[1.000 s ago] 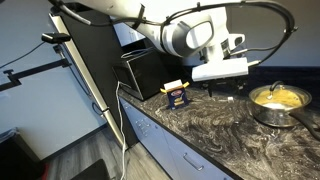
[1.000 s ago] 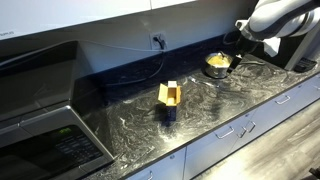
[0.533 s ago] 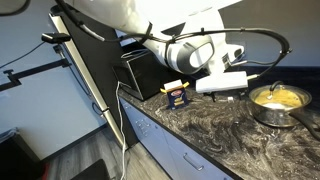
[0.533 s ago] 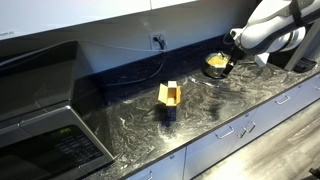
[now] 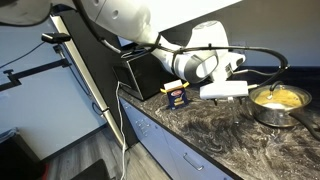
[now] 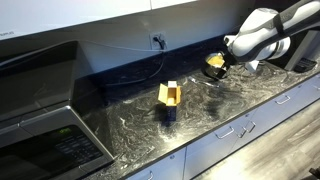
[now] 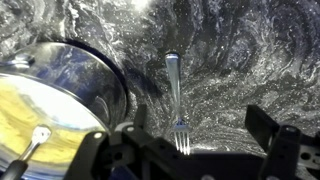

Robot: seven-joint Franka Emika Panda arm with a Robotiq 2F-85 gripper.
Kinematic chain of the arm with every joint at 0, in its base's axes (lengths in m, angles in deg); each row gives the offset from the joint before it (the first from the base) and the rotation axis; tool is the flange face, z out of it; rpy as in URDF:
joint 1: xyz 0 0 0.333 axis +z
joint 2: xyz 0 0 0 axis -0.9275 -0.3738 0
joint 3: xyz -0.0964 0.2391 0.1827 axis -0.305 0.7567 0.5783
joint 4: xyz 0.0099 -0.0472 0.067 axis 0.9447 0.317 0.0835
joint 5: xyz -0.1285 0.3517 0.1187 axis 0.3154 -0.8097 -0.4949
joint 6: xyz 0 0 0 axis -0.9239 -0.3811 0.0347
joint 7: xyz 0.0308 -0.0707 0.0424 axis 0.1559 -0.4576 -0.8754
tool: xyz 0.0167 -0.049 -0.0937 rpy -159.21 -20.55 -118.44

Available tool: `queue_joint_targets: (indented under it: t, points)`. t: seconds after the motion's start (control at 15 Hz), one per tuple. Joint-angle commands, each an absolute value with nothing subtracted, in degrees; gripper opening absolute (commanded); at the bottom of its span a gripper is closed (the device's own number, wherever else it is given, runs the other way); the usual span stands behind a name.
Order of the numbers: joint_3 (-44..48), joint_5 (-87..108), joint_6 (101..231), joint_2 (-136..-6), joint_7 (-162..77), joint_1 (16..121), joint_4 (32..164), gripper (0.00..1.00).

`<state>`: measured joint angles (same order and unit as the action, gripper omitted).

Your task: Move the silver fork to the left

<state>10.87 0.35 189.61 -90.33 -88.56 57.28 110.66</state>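
The silver fork [image 7: 176,95] lies flat on the dark marbled counter, handle pointing away and tines toward my gripper. It sits just beside the steel pot [image 7: 70,85], which holds yellow food. My gripper [image 7: 195,140] is open and empty, its two dark fingers standing either side of the fork's tine end, above the counter. In both exterior views the gripper [image 5: 226,91] [image 6: 222,68] hovers next to the pot [image 5: 276,101] [image 6: 214,64]; the fork shows small in the second.
A yellow and blue box [image 5: 177,93] [image 6: 169,98] stands on the counter away from the pot. A microwave [image 6: 45,135] sits at one end of the counter. A dark appliance [image 5: 140,70] stands against the wall. A glass lid rests on the pot.
The arm has lowered toward the counter beside the pot. The gripper stays open.
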Motion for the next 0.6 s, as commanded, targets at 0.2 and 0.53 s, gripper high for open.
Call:
queue_joint_targets:
  t: [0.2,0.53]
  points:
    - [12.14,3.33,191.73,-96.05,-84.74,56.75,105.13,1.0]
    - [12.24,6.05,191.31,-98.68,-81.88,56.6,102.36,0.74]
